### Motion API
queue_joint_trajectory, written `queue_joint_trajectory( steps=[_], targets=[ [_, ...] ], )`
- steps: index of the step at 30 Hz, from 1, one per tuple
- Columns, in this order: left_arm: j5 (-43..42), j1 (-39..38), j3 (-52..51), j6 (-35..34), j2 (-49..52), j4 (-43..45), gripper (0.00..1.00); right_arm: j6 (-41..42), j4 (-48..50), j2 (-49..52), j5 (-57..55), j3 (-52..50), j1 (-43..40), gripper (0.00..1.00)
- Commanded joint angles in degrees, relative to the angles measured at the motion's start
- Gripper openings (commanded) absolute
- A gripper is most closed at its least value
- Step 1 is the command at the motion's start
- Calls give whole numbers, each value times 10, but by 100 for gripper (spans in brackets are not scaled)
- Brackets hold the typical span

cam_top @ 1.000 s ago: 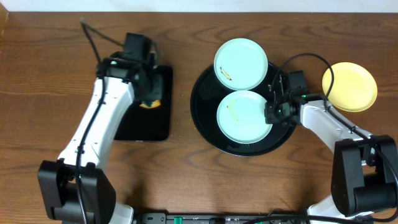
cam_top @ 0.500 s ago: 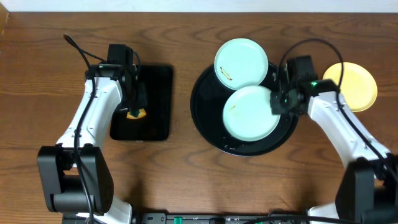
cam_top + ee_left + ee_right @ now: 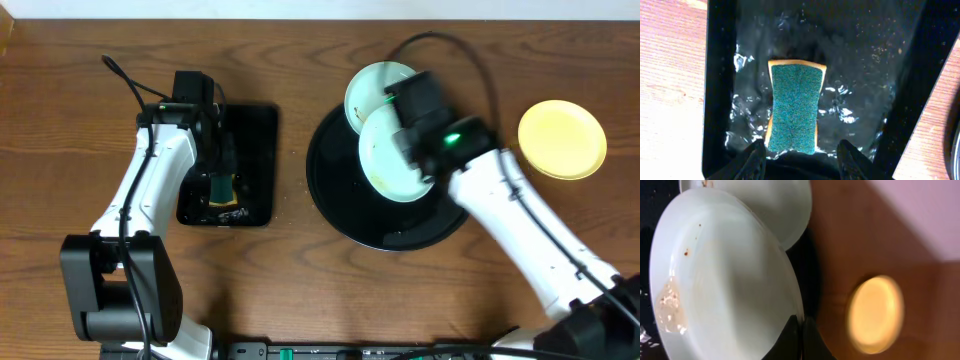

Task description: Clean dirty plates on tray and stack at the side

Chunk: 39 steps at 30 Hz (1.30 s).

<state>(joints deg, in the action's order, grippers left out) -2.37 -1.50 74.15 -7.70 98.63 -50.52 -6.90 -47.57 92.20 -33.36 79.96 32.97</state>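
Brown wood-grain table [image 3: 300, 260] runs under both my arms, with a pale strip beyond its 12 o'clock edge. Toward 9 o'clock from the table's middle lies the rectangular black tray [image 3: 258, 150], its floor wet and glinting in my left wrist view. On that floor lies a sponge [image 3: 794, 106], green scouring face up over a yellow-orange body, its long axis running 12 to 6. My left gripper [image 3: 801, 147] hangs over the sponge's 12 o'clock end with its jaws spread wide, one finger at either side of that end (neither pressing the sponge, as far as I can see).

Toward 3 o'clock sits the round black tray [image 3: 370, 225]. My right gripper [image 3: 799, 332] has its jaws pinched tight on the rim of a mint plate [image 3: 725, 270], which is tilted over the tray's middle; whether its far edge touches the tray I cannot tell. The plate bears a small brown speck and a wet smeared patch. A second mint plate [image 3: 368, 82] rests at the tray's 12 o'clock, overhanging the raised rim, and from overhead the held plate overlaps its 6 o'clock edge. The yellow plate [image 3: 562, 138] lies flat on the bare wood at about 2 o'clock from the tray, apart from it.
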Motion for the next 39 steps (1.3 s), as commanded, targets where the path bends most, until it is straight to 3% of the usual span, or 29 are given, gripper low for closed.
queue_joint_trajectory(
  steps=[1, 5, 9, 16, 22, 32, 39],
  targets=[
    [9, 2, 1, -1, 1, 0, 51, -43, 16, -9, -162, 13, 60, 1],
    [10, 2, -5, -1, 1, 0, 68, -22, 17, -9, -156, 12, 83, 1],
    [39, 2, -22, -1, 1, 14, 75, 7, 12, -8, -120, 12, 67, 1],
    [42, 2, -55, -1, 3, 53, 76, 87, -40, -8, 256, 7, -77, 1],
    [42, 2, -114, -1, 3, 126, 76, 86, -26, -7, 349, -53, -145, 1],
    [-5, 2, -203, -1, 3, 244, 74, 88, 178, -7, 349, -243, -148, 1],
    [-4, 1, -238, -1, 3, 299, 52, 88, 213, -7, 349, -276, -148, 1]
  ],
)
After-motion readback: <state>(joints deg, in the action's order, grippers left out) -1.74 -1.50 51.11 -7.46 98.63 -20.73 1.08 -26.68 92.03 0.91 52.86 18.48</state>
